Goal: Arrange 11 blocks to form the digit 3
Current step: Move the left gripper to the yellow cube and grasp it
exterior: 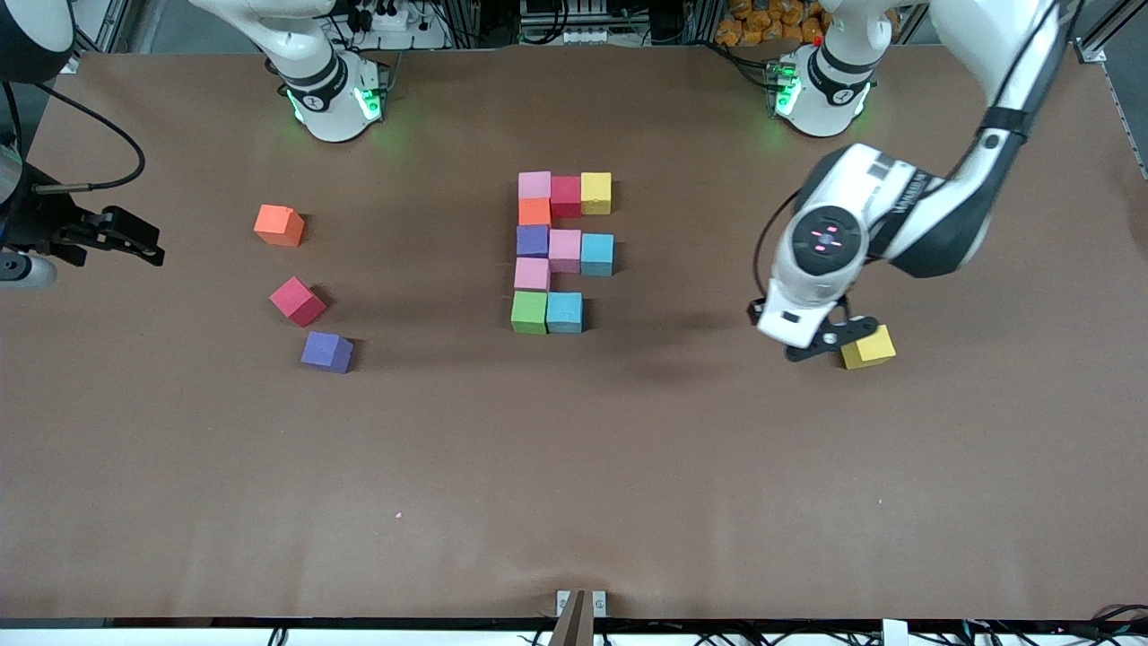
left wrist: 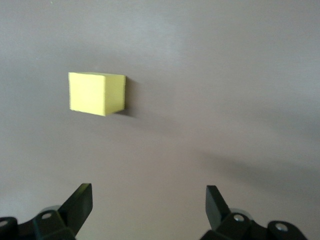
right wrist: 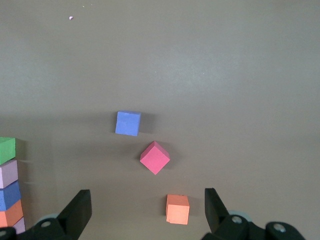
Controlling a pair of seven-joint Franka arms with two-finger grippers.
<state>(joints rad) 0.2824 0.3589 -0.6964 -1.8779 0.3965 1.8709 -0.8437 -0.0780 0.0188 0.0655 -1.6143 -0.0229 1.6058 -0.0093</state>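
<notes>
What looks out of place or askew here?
The figure lacks its last cube: the bar nearest the camera has two. A yellow cube sits loose by the left end effector. The loose red cube lies askew.

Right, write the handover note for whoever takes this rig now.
Left gripper: open, well above the table near the loose yellow block, not gripping it.
Right gripper: open, empty, waiting at the right arm's end of the table.
Figure at table centre: ten cubes placed; the bar nearest the front camera has only green and light blue.
Left: add one cube to finish that bar. Spare orange, red and purple blocks sit toward the right arm's end.
</notes>
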